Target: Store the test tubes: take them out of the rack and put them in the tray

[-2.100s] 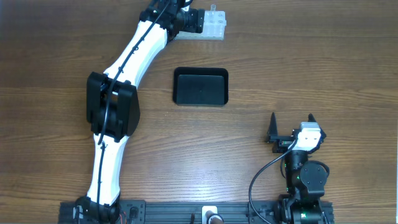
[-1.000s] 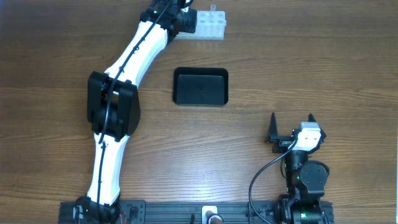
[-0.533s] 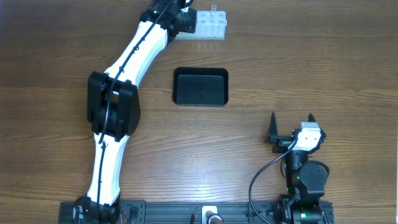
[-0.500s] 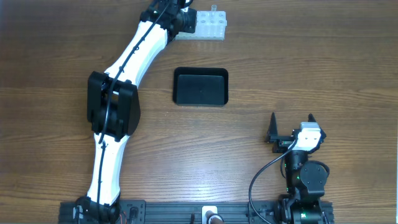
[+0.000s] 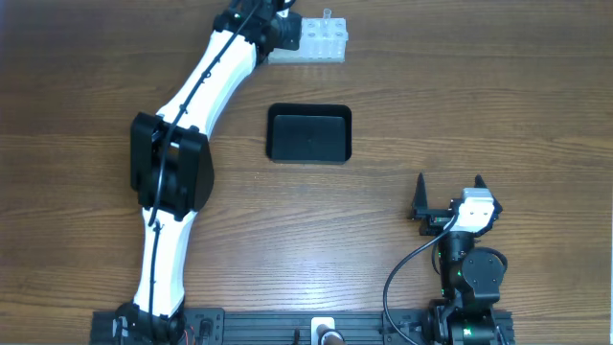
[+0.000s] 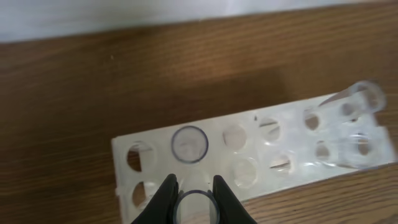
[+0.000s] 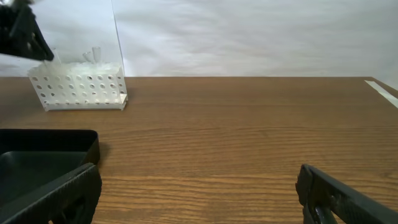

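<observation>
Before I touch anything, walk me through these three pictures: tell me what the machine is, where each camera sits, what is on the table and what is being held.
These are two robot arms standing along one edge of a wooden table. Each ends in a two-finger gripper. One picture looks straight down from above. The other two come from small cameras on the arms' wrists, each looking past its own fingers. On the table are an empty black tray and a clear rack of test tubes. The left gripper is out at the rack. In its wrist picture the fingers press on either side of one test tube that stands in the rack. The right gripper sits near its own base, open and holding nothing.
</observation>
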Motion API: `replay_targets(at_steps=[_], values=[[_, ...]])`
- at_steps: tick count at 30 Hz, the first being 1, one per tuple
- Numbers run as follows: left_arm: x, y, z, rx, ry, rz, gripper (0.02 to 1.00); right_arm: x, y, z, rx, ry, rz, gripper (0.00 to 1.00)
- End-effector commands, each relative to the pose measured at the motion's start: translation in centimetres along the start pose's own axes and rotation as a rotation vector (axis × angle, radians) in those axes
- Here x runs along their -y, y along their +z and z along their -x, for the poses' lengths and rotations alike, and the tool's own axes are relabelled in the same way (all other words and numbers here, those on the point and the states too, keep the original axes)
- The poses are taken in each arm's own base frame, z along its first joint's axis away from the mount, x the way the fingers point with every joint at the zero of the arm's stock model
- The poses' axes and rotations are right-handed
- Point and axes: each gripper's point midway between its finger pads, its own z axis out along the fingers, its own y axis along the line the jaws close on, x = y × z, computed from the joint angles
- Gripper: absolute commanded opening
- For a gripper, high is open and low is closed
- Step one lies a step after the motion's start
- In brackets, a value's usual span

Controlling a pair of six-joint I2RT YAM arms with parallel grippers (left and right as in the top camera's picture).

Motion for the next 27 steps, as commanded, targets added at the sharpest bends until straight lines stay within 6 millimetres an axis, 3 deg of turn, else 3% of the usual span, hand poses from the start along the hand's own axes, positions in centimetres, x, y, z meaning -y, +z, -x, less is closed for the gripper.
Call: replay_targets(at_steps=[1, 6, 12, 18, 23, 27], values=[[0.3, -6.9, 5.8, 0.16, -0.004, 0.002, 0.038, 0.0, 0.0, -0.2, -0.001, -0.002, 0.003, 0.991], [0.4, -10.7, 7.4, 0.205, -0.008, -0.007, 0.04, 0.0, 0.0, -0.2, -0.001, -0.002, 0.003, 0.991], [0.1, -14.7, 6.2, 0.142, -0.059, -0.009, 0.04, 0.0, 0.0, -0.2, 0.0, -0.002, 0.003, 0.993], [1.7, -16.0, 0.7, -0.096, -0.139, -0.103, 0.038, 0.0, 0.0, -0.2, -0.001, -0.002, 0.003, 0.993], [1.5, -15.3, -6.3, -0.385, -0.143, -0.054, 0.038, 0.0, 0.0, -0.2, -0.001, -0.002, 0.003, 0.991], [1.6, -14.0, -10.1, -0.538, -0.13, -0.02, 0.04, 0.0, 0.0, -0.2, 0.0, -0.002, 0.003, 0.993]])
